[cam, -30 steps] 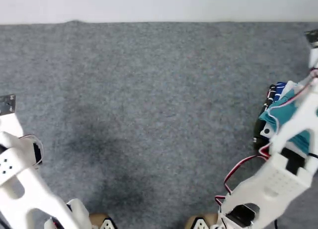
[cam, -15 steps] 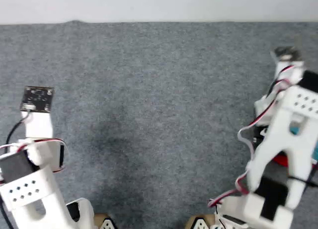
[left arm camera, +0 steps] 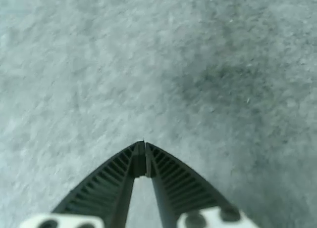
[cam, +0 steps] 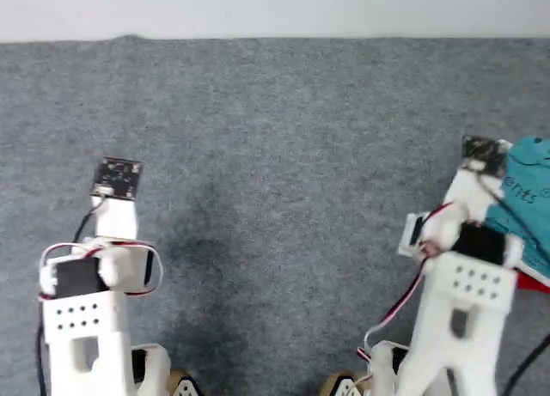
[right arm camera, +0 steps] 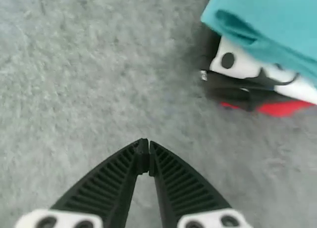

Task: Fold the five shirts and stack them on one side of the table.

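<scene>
left gripper [left arm camera: 144,150] – black ribbed fingers pressed tip to tip, nothing btwn them, over the bare grey felt table cover [cam: 284,138]. right gripper [right arm camera: 145,145] likewise clamped together and empty, above the felt. stack of folded shirts [right arm camera: 257,55] sits at the table's right edge, just beside the right arm [cam: 464,301] — teal shirt [cam: 528,185] on top, white shirt [right arm camera: 237,65] w/ a black dot under it, then a black layer [right arm camera: 233,92], red shirt [right arm camera: 277,108] at the bottom.

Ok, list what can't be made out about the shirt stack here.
1. High view: the shirt stack is cut off by the right edge and partly covered by the right arm, so the shirts cannot be counted.
2. Right wrist view: the teal shirt covers the layers beneath; the white layer and red layer show just their edges.
</scene>
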Tool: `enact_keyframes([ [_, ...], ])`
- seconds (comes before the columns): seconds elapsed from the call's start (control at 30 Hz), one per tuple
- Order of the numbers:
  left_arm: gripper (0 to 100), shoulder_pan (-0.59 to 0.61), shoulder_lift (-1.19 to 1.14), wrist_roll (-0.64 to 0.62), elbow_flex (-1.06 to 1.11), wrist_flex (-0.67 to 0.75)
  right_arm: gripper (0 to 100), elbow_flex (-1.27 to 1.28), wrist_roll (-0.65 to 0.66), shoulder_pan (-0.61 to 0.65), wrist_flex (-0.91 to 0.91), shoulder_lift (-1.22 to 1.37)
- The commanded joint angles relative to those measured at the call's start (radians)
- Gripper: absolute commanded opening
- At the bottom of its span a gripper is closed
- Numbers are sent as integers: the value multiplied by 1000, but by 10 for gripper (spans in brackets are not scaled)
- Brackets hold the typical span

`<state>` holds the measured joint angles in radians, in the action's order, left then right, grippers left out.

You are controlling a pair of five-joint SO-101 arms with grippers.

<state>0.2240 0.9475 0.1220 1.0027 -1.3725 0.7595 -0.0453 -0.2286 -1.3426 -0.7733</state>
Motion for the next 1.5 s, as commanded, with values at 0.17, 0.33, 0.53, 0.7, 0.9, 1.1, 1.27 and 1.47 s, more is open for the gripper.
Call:
enact_keyframes([
  [0.17,6,-66,17,-103,271,379,10,393,-55,114,282,-260],
  [0.33,6,-68,17,-190,355,485,10,560,-55,168,349,-372],
  [0.53,6,-68,18,-210,395,554,10,787,-55,206,466,-541],
  [0.7,6,-66,18,-209,401,583,10,928,-55,206,509,-740],
  [0.9,6,-68,18,-218,400,580,10,928,-57,206,387,-967],
  [1.1,5,-66,20,-241,400,580,10,925,-61,200,234,-1040],
  [1.27,5,-68,137,-373,414,577,10,925,-61,199,188,-1036],
  [1.47,5,-100,485,-319,564,535,10,925,-61,199,133,-1036],
])
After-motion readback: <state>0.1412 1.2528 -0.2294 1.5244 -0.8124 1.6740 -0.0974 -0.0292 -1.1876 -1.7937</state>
